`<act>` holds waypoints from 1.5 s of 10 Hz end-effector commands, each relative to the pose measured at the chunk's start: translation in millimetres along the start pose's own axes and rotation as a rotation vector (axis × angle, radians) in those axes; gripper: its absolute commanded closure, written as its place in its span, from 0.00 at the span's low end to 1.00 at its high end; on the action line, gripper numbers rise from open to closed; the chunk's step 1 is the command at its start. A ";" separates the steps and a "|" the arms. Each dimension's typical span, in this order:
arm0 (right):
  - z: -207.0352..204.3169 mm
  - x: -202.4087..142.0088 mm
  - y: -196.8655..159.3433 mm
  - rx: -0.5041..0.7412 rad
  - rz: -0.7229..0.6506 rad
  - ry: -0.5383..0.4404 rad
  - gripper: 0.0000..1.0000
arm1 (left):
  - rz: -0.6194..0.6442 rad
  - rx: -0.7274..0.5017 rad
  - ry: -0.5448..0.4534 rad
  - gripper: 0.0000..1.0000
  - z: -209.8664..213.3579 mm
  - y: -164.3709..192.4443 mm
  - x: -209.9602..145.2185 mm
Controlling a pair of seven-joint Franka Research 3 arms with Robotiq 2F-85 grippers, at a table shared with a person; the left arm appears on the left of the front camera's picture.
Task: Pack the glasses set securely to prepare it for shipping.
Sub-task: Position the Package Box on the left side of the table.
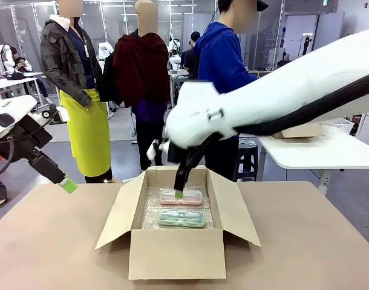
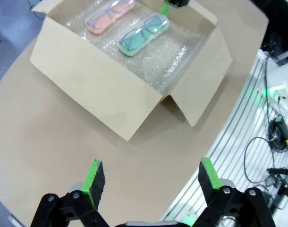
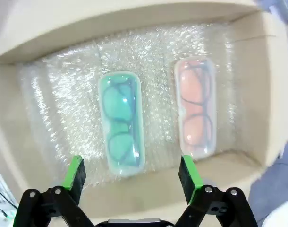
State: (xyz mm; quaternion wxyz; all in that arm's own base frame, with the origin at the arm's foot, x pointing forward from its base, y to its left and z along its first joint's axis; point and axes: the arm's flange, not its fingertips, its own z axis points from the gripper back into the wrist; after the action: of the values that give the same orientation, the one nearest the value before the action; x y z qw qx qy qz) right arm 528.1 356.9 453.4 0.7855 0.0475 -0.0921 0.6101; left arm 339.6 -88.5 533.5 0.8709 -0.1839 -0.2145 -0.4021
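An open cardboard box [image 1: 175, 254] lined with bubble wrap [image 3: 158, 52] stands mid-table. Inside lie two cases side by side, each showing eyeglass frames: the pale pink case [image 1: 181, 197] farther from me, the mint green case [image 1: 181, 218] nearer. My right gripper [image 1: 179, 193] moves open well above them over the box, holding nothing. In the right wrist view, the green case [image 3: 121, 123] and pink case [image 3: 196, 108] lie beyond the open right gripper [image 3: 131, 172]. My left gripper [image 1: 68, 183] hovers open over the table's left side, its fingers [image 2: 94, 177] empty, and sees both the pink case [image 2: 109, 16] and green case [image 2: 144, 34].
The box flaps [image 1: 118, 211] stand spread outward on all sides. A person in a blue hoodie [image 1: 221, 60] stands behind the far table edge. A white side table [image 1: 311, 148] is at the back right. Cables [image 2: 276, 142] lie beyond the table edge in the left wrist view.
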 end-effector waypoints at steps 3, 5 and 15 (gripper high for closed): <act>52.8 -132.4 51.2 -0.061 -0.255 -0.254 0.00 | 0.219 -0.029 -0.084 0.00 -11.2 28.6 17.1; 70.1 -187.4 73.4 -0.073 -0.393 -0.328 0.00 | 0.320 -0.109 -0.096 0.00 -26.0 45.6 21.7; 111.6 -271.4 101.7 -0.083 -0.546 -0.423 0.00 | 0.495 -0.306 -0.111 0.00 -96.0 94.4 5.4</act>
State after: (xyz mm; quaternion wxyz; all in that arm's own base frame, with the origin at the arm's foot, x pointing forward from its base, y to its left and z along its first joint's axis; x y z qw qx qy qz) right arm 356.8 103.0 503.6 0.8844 0.1667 -0.2602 0.3498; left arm 443.3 -82.0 436.0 0.8894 -0.3804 -0.1498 -0.2047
